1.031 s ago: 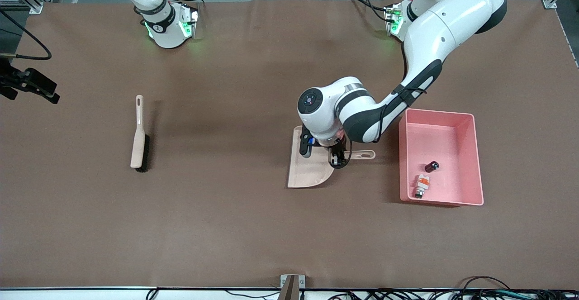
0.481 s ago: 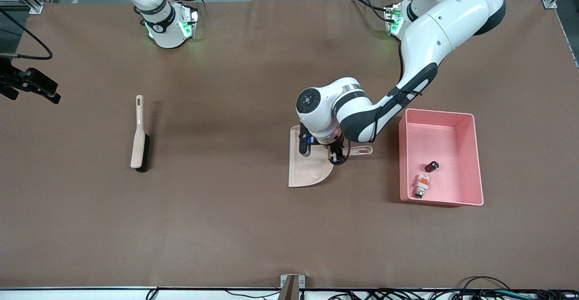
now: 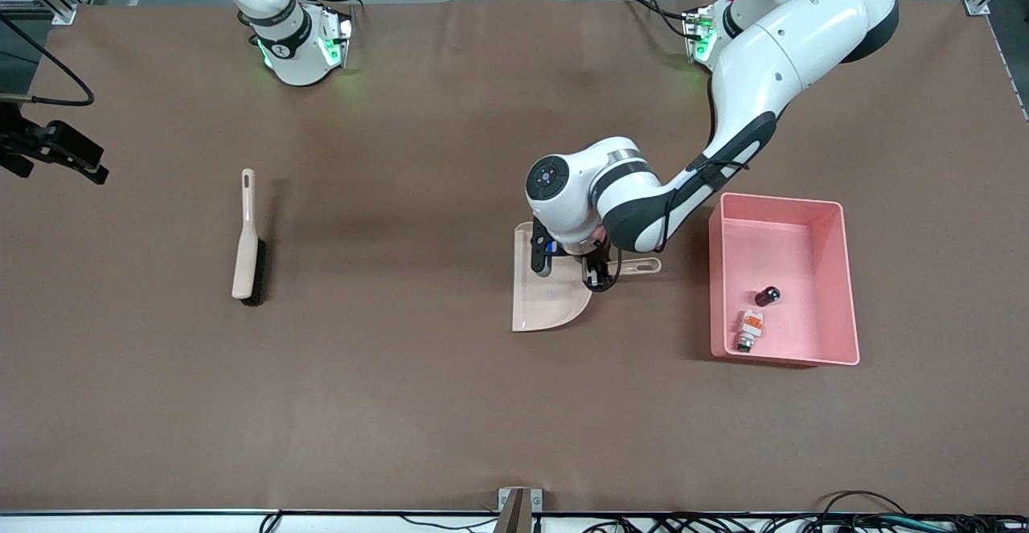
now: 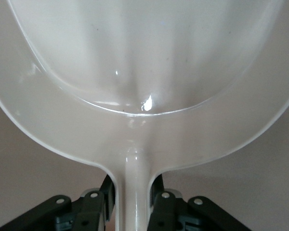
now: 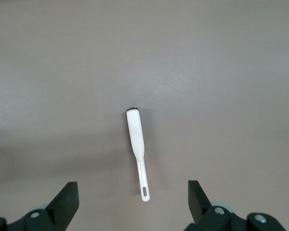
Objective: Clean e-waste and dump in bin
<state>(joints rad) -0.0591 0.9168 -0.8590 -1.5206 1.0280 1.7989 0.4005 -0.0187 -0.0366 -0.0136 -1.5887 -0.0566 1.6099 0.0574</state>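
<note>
The two bits of e-waste lie in the pink bin (image 3: pixel 836 284): the white block with orange marks (image 3: pixel 750 327) near the wall closest to the front camera, the dark little cylinder (image 3: pixel 767 296) just beside it. No writing can be read on them. Beside the bin, the left gripper (image 3: pixel 596 274) squeezes the handle of the beige dustpan (image 3: pixel 547 300). The right gripper (image 5: pixel 132 204) waits up high, jaws wide, over the beige brush (image 3: pixel 246 253).
</note>
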